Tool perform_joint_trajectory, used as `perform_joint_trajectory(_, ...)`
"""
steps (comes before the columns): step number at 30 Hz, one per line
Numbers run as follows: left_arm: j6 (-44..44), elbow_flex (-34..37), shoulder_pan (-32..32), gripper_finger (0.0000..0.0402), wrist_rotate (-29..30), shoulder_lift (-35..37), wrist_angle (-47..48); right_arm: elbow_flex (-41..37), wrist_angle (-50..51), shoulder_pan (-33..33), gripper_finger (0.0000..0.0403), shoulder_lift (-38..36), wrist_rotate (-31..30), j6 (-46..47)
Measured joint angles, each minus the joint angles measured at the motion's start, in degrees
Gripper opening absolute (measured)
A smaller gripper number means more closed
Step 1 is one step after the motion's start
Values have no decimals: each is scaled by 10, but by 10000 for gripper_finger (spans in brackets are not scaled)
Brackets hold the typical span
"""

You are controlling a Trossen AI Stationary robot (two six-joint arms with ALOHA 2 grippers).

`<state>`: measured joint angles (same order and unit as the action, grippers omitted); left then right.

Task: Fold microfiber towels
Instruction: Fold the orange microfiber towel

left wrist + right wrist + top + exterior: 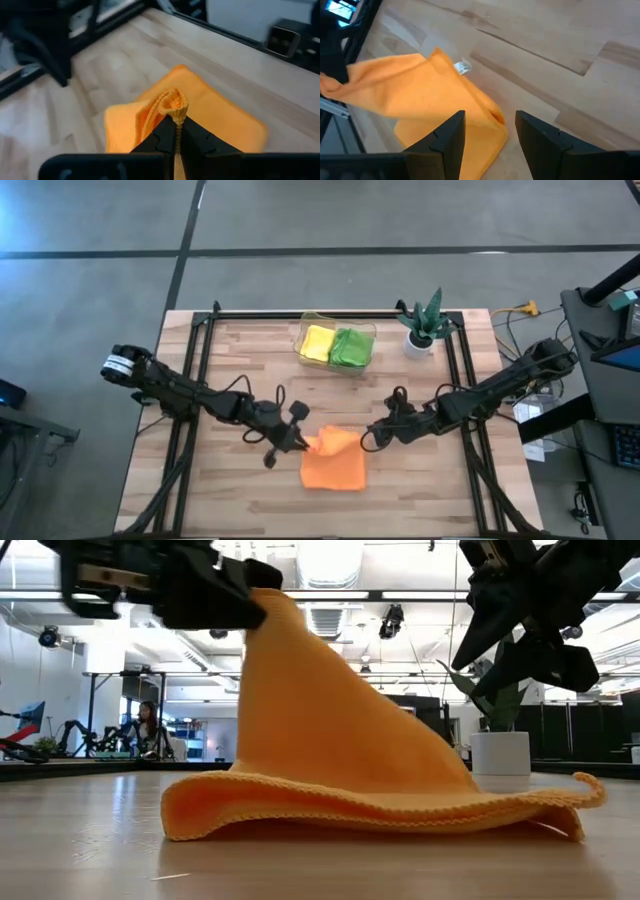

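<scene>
Left gripper point(300, 442) clamped tight on one corner of orange microfiber towel point(335, 462), lifting it off wooden table point(240, 360) so the cloth rises like a tent while the other edges stay flat near the front middle. Probably raised this way to carry the corner across for a fold. Right gripper point(372, 435) just beside the towel's opposite side, fingers half apart, holding nothing, likely ready to pin or take an edge. Further back, clear container point(338, 345) with yellow towel point(318, 342) and green towel point(352, 348), beside potted plant point(424, 322).
</scene>
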<state>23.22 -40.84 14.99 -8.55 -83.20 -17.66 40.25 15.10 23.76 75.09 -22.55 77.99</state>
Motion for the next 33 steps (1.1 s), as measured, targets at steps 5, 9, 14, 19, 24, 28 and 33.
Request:
perform_joint_trajectory(5, 16, -1, 36, 0, 0, -36, 20, 0, -3, 6, 170, 0, 1, 4)
perform_joint_trajectory(9, 17, -27, 59, 0, 0, -95, 15, 0, -7, 16, 170, -1, 3, 21)
perform_joint_trajectory(14, 16, -77, 73, 0, -4, -157, 16, 0, -13, 35, 170, 0, 2, 44)
perform_joint_trajectory(19, 15, -105, 74, 0, -31, -192, 15, 1, -22, 53, 170, 0, 3, 46)
perform_joint_trajectory(24, 12, -107, 76, 0, -32, -209, 16, 1, -25, 58, 170, 0, 2, 47)
perform_joint_trajectory(28, 11, -105, 81, 0, -34, -227, 27, 1, -26, 58, 170, 0, 2, 45)
perform_joint_trajectory(33, -21, -104, 84, 0, -39, -237, 26, 1, -26, 57, 170, -2, 2, 32)
